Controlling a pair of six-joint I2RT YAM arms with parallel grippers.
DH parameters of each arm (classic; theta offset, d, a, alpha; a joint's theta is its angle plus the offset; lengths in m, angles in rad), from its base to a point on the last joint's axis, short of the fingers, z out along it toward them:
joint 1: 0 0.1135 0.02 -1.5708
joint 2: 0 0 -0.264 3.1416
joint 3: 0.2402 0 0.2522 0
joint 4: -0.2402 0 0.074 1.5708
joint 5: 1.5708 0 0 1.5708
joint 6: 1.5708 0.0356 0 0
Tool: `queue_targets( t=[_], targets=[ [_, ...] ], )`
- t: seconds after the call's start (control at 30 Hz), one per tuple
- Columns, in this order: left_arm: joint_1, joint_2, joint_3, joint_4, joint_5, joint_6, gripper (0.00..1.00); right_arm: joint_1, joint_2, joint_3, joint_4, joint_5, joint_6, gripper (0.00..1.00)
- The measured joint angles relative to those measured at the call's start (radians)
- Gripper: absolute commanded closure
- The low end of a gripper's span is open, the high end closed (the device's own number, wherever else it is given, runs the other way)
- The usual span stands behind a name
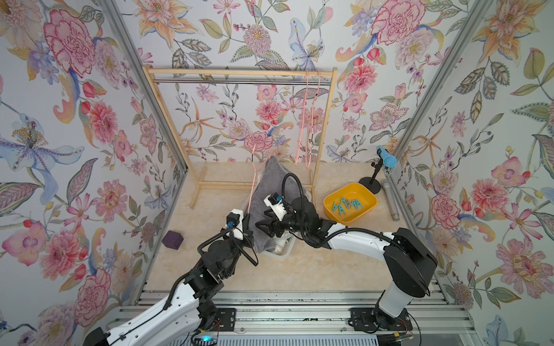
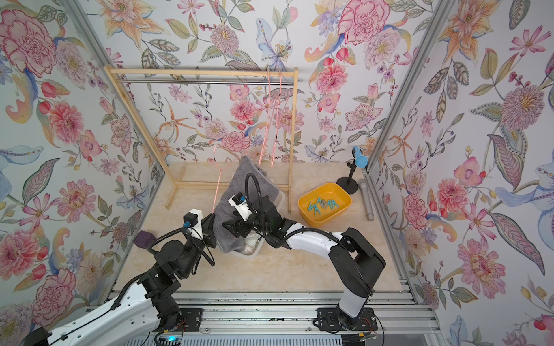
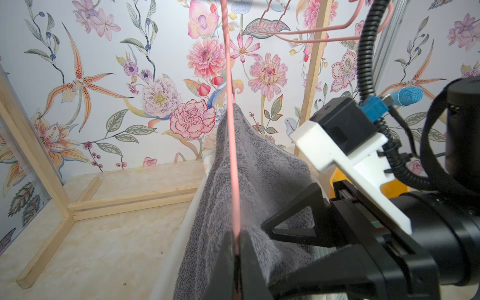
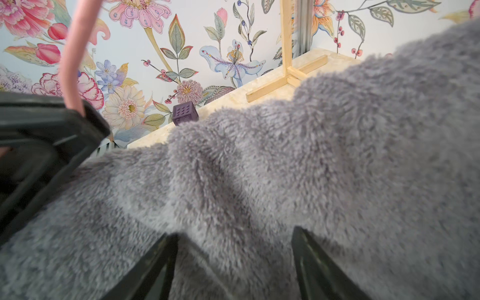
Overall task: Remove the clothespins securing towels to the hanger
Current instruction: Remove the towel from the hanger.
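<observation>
The left gripper (image 3: pixel 237 233) is clenched on the pink wire of the hanger (image 3: pixel 230 130); the wire rises straight out from between its jaws, and the grey towel (image 3: pixel 259 168) drapes off that wire on the side facing the other arm. The right gripper (image 4: pixel 233 233) stands released, jaws spread with only towel pile ahead of them; the cloth bulges right at its fingertips, and whether it touches them I cannot tell. In both top views the 2 grippers sit close together, the right one just beside the left across the fold of towel.

As for progress: a cluster of teal clothespins (image 1: pixel 347 205) lies in the yellow bin (image 1: pixel 364 213), well apart from both sets of jaws, out past the right arm's wrist; 2 bare pink hangers (image 1: pixel 311 119) hang on the wooden rack (image 1: pixel 239 71), far beyond the jaws. From that I judge most of the job done, with this the last hanger in hand. No clothespin shows on the grey towel in any view, though the arms hide some of its folds; a last pin may sit there unseen, or all may be off.

Below the jaws stands a white bin (image 1: pixel 284 253) with pale cloth in it; the towel's lower end hangs into it. What seems left is to check the hidden edge for a pin and free the towel.
</observation>
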Motion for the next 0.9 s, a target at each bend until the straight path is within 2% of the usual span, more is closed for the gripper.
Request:
queue_targets(
  t=[0.1, 0.37, 0.4, 0.67, 0.9],
  targets=[
    [0.0, 0.0, 0.0, 0.0, 0.0, 0.0, 1.0, 0.0, 0.019, 0.01, 0.004, -0.027, -0.008, 0.49],
    [0.0, 0.006, 0.0, 0.0, 0.0, 0.0, 1.0, 0.0, 0.029, 0.017, 0.019, -0.041, -0.01, 0.97],
    [0.0, 0.007, 0.0, 0.0, 0.0, 0.0, 1.0, 0.0, 0.029, 0.018, 0.019, -0.038, -0.008, 1.0],
    [0.0, 0.007, 0.0, 0.0, 0.0, 0.0, 1.0, -0.004, 0.014, 0.016, 0.008, -0.003, -0.023, 1.0],
    [0.0, 0.007, 0.002, -0.001, 0.0, 0.009, 1.0, -0.068, -0.13, -0.069, -0.003, 0.033, -0.028, 1.0]
  ],
)
